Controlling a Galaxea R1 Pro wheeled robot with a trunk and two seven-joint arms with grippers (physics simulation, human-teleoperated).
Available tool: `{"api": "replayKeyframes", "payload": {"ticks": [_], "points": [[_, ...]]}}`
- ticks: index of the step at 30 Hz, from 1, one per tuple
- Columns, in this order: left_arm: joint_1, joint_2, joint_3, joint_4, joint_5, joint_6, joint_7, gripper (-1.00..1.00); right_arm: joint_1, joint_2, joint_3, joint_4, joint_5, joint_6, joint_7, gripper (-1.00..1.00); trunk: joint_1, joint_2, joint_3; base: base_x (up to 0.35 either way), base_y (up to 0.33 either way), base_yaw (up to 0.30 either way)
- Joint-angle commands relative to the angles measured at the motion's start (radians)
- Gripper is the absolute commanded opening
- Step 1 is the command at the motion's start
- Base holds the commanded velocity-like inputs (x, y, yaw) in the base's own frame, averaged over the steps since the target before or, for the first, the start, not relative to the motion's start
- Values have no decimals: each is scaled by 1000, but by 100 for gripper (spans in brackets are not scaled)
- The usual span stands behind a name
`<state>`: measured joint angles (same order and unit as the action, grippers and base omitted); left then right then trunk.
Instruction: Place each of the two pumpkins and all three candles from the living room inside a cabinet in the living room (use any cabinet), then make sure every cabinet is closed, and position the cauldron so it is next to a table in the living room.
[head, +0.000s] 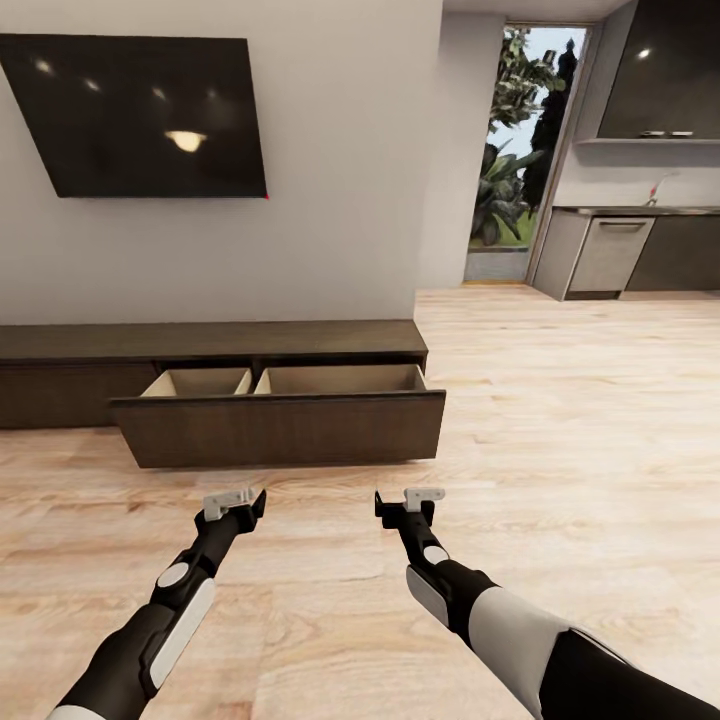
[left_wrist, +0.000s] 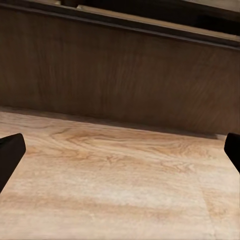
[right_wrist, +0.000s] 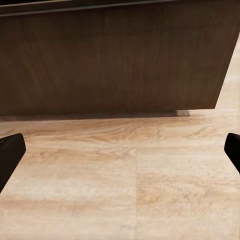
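Cabinet (head: 210, 345) stretches across the left and centre of the head frame, low and dark brown against the white wall, with its wide drawer (head: 280, 425) pulled out toward me and two pale compartments showing behind the dark front. My left gripper (head: 235, 503) hangs in the lower left centre, just below that drawer front and apart from it, and my right gripper (head: 405, 503) hangs level with it at lower centre, below the drawer's right end. Both arms reach forward from the bottom edge, forearms angling inward, grippers low over the pale wood floor (head: 560, 420). In each wrist view the dark fingertips (left_wrist: 9, 155) (right_wrist: 9, 155) sit at opposite edges with bare floor between them, so both grippers are spread wide and hold nothing; the drawer front (left_wrist: 120, 75) (right_wrist: 115, 60) fills the upper half ahead. A black screen (head: 140, 100) hangs on the wall at upper left, and grey kitchen units (head: 640, 250) stand at upper right.
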<state>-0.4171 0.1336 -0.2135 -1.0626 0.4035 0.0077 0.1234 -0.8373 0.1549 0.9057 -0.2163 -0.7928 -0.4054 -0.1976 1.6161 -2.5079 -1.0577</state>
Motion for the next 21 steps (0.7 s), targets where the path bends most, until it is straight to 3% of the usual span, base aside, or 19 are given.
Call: {"api": "replayKeyframes", "payload": {"ticks": [1,18,21], "points": [[0,1,-5,0,9,1,8,100,-1,0,9,0,-5,-3,-6,100,0,0,-1,143,0,0],[0,1,1,4,20,20,4,100,-1,0,10,-2,-3,-3,-2,100,0,0,-1,308,0,0],[0,2,2,5,21,20,5,100,-1,0,10,0,-4,0,33,100,0,0,-1,331,0,0]]}}
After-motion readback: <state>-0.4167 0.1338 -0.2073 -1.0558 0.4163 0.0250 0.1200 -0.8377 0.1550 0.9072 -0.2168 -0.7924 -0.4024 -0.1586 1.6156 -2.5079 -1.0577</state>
